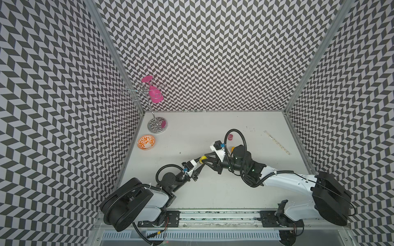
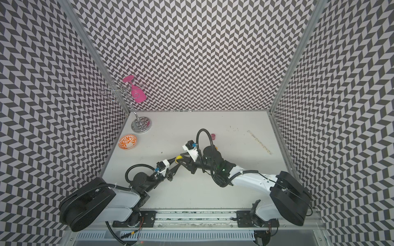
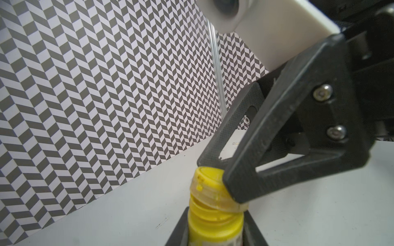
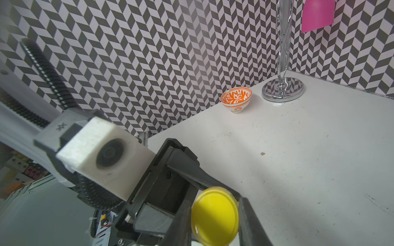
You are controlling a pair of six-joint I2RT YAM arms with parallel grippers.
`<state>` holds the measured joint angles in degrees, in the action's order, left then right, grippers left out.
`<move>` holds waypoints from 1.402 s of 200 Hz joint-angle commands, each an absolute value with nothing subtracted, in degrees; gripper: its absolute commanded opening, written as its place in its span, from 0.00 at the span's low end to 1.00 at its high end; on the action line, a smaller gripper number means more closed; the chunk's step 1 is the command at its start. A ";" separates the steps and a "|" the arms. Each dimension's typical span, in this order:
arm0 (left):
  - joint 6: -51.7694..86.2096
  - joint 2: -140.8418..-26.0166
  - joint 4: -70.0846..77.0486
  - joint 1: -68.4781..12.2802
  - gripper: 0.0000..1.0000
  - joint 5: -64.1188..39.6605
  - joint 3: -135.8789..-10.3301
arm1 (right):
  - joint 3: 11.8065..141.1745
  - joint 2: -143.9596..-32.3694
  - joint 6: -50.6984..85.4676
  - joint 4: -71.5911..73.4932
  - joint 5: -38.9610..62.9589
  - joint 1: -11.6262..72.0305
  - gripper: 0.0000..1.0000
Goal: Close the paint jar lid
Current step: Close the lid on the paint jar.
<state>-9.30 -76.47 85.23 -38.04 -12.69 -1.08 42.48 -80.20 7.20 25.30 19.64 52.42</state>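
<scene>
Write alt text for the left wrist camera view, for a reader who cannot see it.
A small yellow plastic paint jar is clamped in the left gripper while the right gripper pinches its yellow round lid, which sits tilted on the threaded neck. Behind lie a white table and a black-and-white chevron wall.

paint jar (image 3: 215,230): lower body cut off by picture's edge.
</scene>
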 commanded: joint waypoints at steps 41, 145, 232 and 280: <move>-9.56 -73.41 94.34 -38.92 0.24 -14.94 -4.12 | 43.27 -84.15 3.14 13.86 13.36 56.90 0.19; -16.82 -70.89 83.91 -40.42 0.23 -24.87 -6.68 | 50.24 -85.78 -7.11 -3.31 9.35 57.57 0.20; -21.40 -65.13 80.62 -44.66 0.24 -13.13 -5.76 | 49.64 -91.49 1.94 -2.10 3.50 57.85 0.19; -24.19 -64.39 92.07 -46.23 0.23 2.05 -0.87 | 49.17 -97.21 21.73 4.59 0.24 59.45 0.20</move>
<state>-20.47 -67.90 62.33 -42.70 2.22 -0.64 51.35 -89.58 8.14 9.34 4.45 58.08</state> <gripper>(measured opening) 0.339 0.313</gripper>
